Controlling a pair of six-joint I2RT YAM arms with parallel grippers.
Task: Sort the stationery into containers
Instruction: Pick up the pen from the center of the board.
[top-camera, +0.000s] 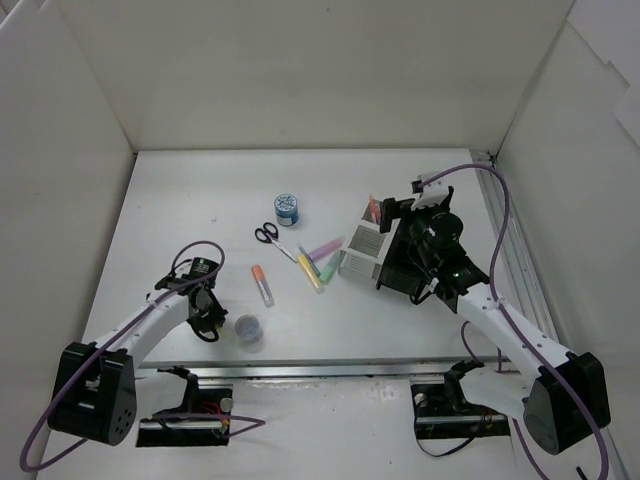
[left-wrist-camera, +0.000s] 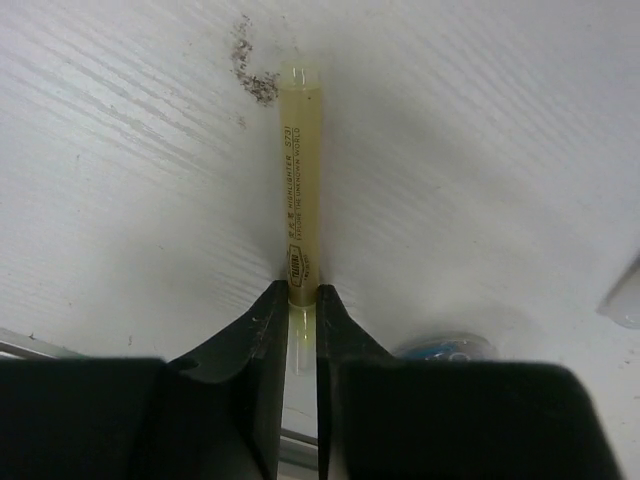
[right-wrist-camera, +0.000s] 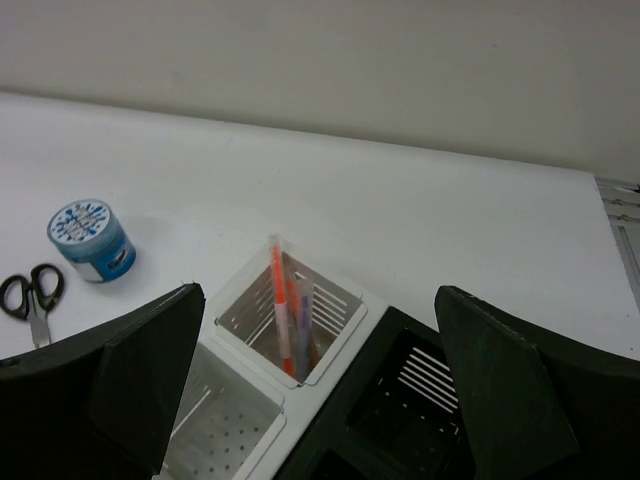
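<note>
Nearest the arm bases, the left gripper (left-wrist-camera: 300, 293) is pressed together on the near end of a yellow highlighter (left-wrist-camera: 300, 170), which points straight out from the fingers over the table (top-camera: 180, 200). Whether it has left the surface cannot be told. The step in hand looks like the pick-up of this highlighter. Just beside that gripper stands the small purple jar (top-camera: 248, 328), so the lift should go straight up and keep clear of it. A little farther out lies an orange marker (top-camera: 262, 286), then a loose cluster of pastel pens (top-camera: 318, 262), the scissors (top-camera: 266, 234) and the blue tin (top-camera: 288, 208), all unsorted. On the far right, the right gripper (right-wrist-camera: 320, 291) hangs spread wide and holding nothing above the white organizer (right-wrist-camera: 225, 410), where an orange pen (right-wrist-camera: 277, 310) and a purple one (right-wrist-camera: 303, 330) stand in one compartment, with the black holder (right-wrist-camera: 400, 400) alongside. Next, the highlighter probably needs carrying across and tipping upright into a compartment.
</note>
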